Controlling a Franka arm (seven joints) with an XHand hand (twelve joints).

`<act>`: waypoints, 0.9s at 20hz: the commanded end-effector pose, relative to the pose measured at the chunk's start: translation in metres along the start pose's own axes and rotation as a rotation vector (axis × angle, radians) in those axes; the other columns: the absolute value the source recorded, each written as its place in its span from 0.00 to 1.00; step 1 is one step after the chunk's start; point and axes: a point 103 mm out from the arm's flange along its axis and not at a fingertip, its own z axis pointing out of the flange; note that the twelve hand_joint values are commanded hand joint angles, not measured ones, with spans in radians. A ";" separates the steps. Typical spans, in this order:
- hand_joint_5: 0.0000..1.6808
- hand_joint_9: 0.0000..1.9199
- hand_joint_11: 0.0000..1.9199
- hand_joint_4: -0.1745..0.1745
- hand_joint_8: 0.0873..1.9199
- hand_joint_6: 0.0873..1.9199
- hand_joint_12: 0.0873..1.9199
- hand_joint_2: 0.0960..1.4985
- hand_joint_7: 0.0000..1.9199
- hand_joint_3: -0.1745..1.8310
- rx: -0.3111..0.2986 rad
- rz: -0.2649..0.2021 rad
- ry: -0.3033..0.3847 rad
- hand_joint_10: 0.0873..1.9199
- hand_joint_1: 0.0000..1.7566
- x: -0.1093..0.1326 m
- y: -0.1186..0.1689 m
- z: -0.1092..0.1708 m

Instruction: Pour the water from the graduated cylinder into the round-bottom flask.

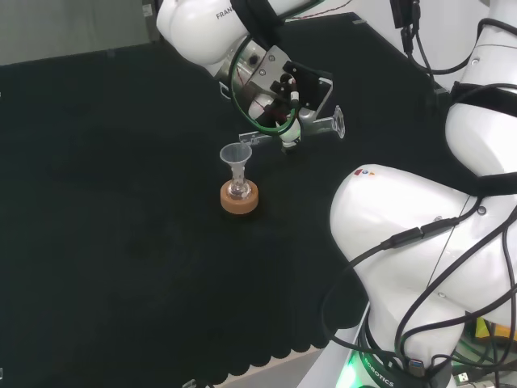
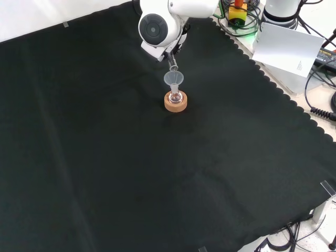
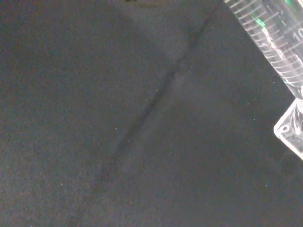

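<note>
Your hand (image 1: 279, 85) is curled around the clear graduated cylinder (image 1: 311, 125), holding it tipped almost level above the black cloth (image 1: 105, 202). In the head view the cylinder's mouth points left toward a clear funnel (image 1: 235, 155), its foot to the right. The funnel sits in the neck of the small round-bottom flask (image 1: 238, 191), which rests on a cork ring (image 1: 239, 200) near the cloth's middle. You cannot tell how much water either vessel holds. In the wrist view, the cylinder's printed scale lines (image 3: 270, 33) show; a numeral, 10, is partly readable.
</note>
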 end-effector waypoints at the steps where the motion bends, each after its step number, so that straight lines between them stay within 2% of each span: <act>1: 0.58 0.79 0.72 0.23 0.14 0.51 0.33 0.73 0.66 0.09 -0.013 -0.002 0.008 0.00 0.64 0.001 0.003 0.004; 9: 0.58 0.79 0.72 0.23 0.13 0.51 0.33 0.73 0.66 0.09 -0.084 -0.040 0.134 0.00 0.64 -0.001 0.005 0.008; 18: 0.58 0.79 0.73 0.23 0.13 0.51 0.33 0.73 0.66 0.09 -0.140 -0.077 0.200 0.00 0.64 -0.001 0.006 0.008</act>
